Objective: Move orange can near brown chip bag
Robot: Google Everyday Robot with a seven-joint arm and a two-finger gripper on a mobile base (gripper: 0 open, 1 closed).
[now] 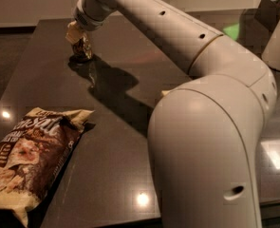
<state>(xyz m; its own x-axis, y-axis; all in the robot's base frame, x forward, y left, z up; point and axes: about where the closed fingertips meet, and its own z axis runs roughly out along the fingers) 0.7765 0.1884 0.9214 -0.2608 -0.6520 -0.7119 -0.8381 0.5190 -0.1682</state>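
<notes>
The orange can (84, 49) stands upright at the far left of the dark table (116, 175), partly covered by my gripper (79, 42). The gripper has come down over the can from above and sits right at it. My arm (177, 37) stretches from the lower right across the table to it. The brown chip bag (28, 158) lies flat at the table's near left corner, well in front of the can and apart from it.
My arm's big white elbow (206, 156) fills the near right of the view and hides that part of the table. A pale yellow bit (165, 93) of something peeks out beside it. A white rounded object (279, 42) stands at the right edge.
</notes>
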